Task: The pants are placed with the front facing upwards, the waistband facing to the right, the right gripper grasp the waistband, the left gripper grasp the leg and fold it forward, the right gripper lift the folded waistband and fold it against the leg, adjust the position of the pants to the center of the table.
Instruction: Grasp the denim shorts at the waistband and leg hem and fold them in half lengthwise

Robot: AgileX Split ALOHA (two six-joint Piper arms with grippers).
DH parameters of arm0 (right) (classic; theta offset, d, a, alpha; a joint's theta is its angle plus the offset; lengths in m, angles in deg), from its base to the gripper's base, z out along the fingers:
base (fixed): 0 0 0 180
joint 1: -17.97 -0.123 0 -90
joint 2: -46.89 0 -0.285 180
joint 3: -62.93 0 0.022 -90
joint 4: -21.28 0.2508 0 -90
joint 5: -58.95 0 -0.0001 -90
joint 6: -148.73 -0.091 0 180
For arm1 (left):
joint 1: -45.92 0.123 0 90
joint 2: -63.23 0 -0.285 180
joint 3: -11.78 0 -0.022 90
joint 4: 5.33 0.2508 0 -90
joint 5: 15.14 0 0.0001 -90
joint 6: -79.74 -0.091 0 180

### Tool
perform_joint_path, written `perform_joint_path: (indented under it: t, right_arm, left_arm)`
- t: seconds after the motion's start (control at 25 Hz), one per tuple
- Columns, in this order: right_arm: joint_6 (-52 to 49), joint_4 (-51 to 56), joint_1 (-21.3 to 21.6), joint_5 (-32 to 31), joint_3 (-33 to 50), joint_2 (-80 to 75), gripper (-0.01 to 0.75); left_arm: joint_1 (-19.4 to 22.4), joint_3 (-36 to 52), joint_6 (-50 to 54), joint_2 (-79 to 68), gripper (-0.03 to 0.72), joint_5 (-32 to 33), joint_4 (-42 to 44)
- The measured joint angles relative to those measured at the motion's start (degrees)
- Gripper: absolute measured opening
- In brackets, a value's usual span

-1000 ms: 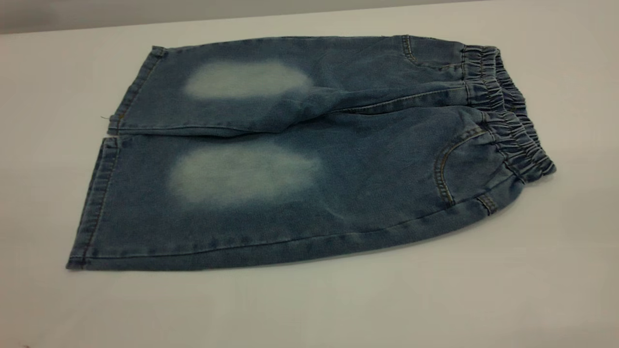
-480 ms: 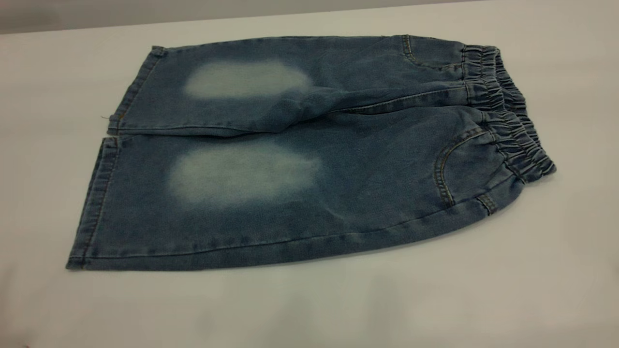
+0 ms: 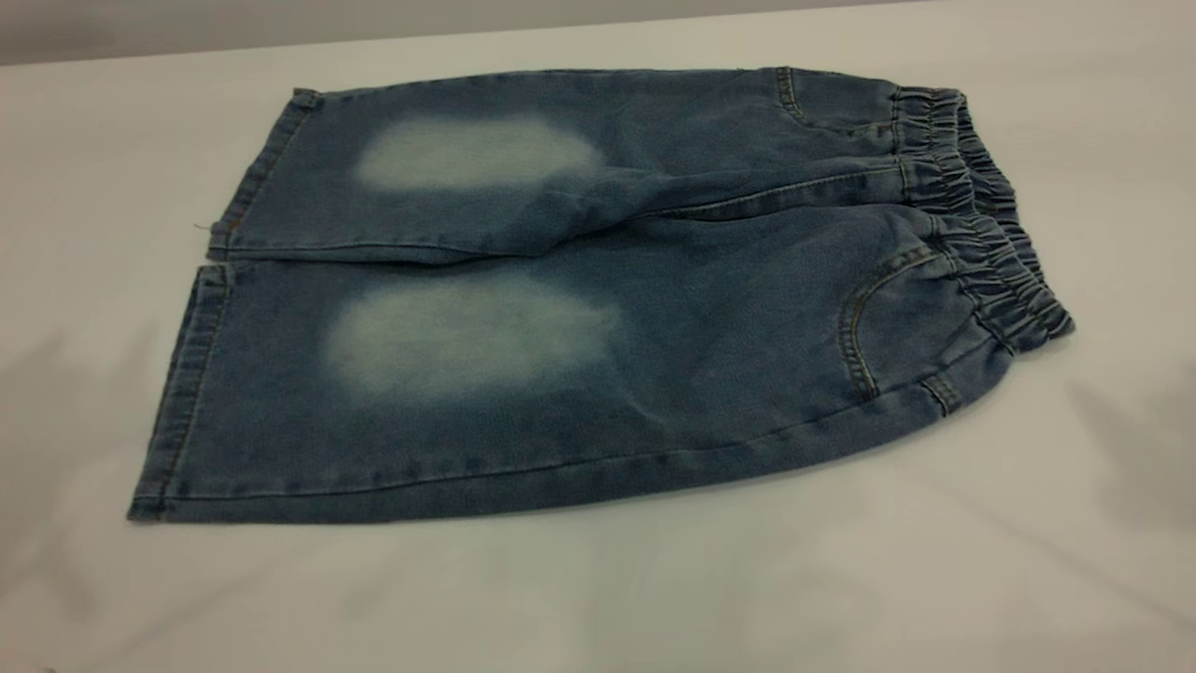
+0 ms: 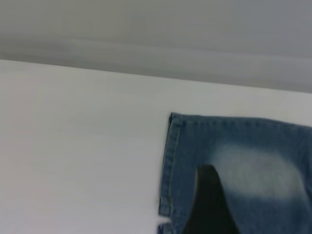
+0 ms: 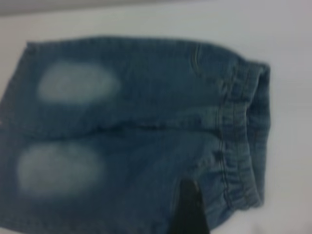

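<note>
— Denim, blue: where are the short faded pants (image 3: 579, 308) laid?
— Flat on the pale worktop (image 3: 598, 598), ruched waistband (image 3: 981, 224) rightward.
— And each black gripper?
— One tip is glimpsed per wrist view; whether spread cannot be told.

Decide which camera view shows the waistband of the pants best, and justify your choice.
The exterior view: the whole waistband is sharp there, its gathers visible from end to end, at the pants' right end. The right wrist view shows the waistband whole but blurred. The left wrist view shows only a leg hem.
</note>
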Motion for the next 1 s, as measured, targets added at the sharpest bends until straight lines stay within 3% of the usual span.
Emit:
perform_joint_path:
  t: [0.2, 0.4, 0.8, 1.0]
  right_arm:
    - [2.1, 1.4, 0.0, 1.7, 0.1, -7.0, 0.500]
    - [6.5, 1.6, 0.0, 6.7, 0.1, -14.9, 0.500]
    - [14.2, 11.8, 0.1, 10.0, 0.2, -25.4, 0.500]
    - [19.6, 17.8, 3.1, 9.7, 0.3, -31.0, 0.500]
  left_arm:
    - [0.0, -0.5, -3.3, -7.6, 0.443, -3.9, -0.2]
    - [0.0, -2.9, -4.3, -12.5, 0.443, -3.0, -0.2]
    - [0.0, -3.8, -5.6, -13.3, 0.443, -3.0, -0.1]
    - [0.0, -3.8, -5.6, -13.2, 0.443, -3.0, -0.1]
